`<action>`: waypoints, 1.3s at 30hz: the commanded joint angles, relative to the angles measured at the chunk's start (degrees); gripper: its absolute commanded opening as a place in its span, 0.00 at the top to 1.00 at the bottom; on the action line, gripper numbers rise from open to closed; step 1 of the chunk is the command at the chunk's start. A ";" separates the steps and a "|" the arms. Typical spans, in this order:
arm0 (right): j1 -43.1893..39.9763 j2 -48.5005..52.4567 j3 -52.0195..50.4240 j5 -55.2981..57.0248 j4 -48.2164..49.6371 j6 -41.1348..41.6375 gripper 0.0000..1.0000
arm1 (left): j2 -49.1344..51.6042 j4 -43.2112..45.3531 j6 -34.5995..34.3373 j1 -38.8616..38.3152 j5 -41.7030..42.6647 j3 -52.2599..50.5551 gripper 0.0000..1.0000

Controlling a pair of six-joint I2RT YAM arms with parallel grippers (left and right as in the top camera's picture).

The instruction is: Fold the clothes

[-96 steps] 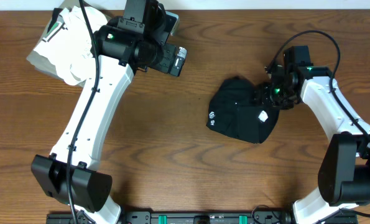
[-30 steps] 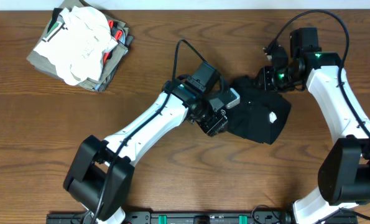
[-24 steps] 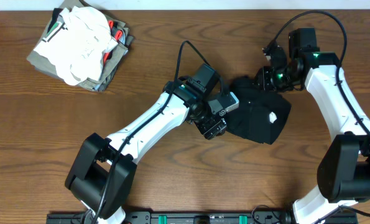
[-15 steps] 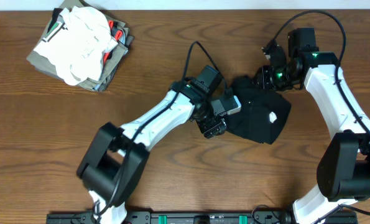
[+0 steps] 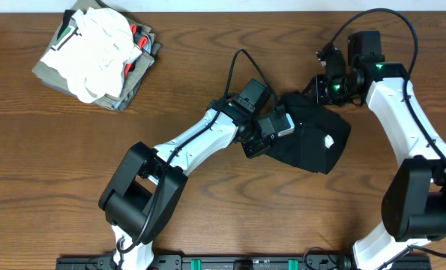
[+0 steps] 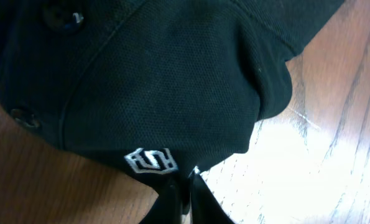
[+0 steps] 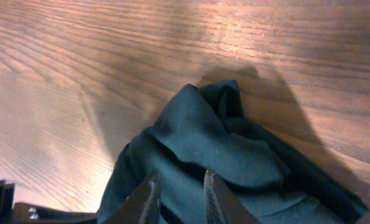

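Near the tabletop's [image 5: 208, 217] far right edge, left gripper [image 6: 186, 180] pinches the black polo shirt [image 5: 312, 142] beside its logo [image 6: 150, 162]; right gripper [image 7: 180, 194] is part open over opposite folds, probably to spread it.

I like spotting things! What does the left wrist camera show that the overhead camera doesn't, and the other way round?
Only the left wrist view: a small white logo and two dark buttons on the black garment, with the left gripper's jaws pinched shut on the edge under the logo. Only the overhead view: the stack of folded clothes at the far left corner, the right gripper at the garment's far edge, a small white patch. Both: the black garment and the wooden table.
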 commanded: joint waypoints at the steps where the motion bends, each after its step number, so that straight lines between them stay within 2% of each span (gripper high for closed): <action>1: 0.26 2.21 -0.39 0.33 0.35 0.28 0.79 | 0.31 -0.39 0.48 -0.13 -0.24 -0.15 0.94; 6: 0.26 5.51 -0.39 0.26 2.32 0.28 0.77 | 0.31 -2.51 0.46 -0.13 -0.24 -0.15 0.94; 18: 0.31 15.80 -0.39 0.22 4.20 0.48 0.81 | 0.28 -7.17 0.52 -0.11 -0.55 -0.15 0.94; 26: 0.31 21.20 -0.39 -0.33 4.94 0.50 0.85 | 0.28 -11.67 0.50 -0.07 -8.66 -0.15 0.94; 27: 0.22 21.20 -0.37 -0.33 5.01 0.48 0.85 | 0.28 -11.80 0.50 -0.07 -9.68 -0.15 0.89; 29: -0.11 20.85 0.04 -0.48 5.07 0.50 0.83 | 0.28 -11.78 0.50 -0.07 -11.34 -0.15 0.63; 30: -0.37 20.70 0.48 -0.74 4.81 0.50 0.82 | 0.28 -11.76 0.50 -0.07 -12.35 -0.15 0.57; 35: -2.64 19.19 6.49 -1.99 -1.40 0.46 0.64 | 0.24 -11.74 0.04 0.00 -21.46 -0.09 0.53; 39: -4.39 17.07 15.02 -1.99 -10.45 -1.16 0.56 | -0.09 -11.82 -4.44 1.07 -24.48 1.03 0.53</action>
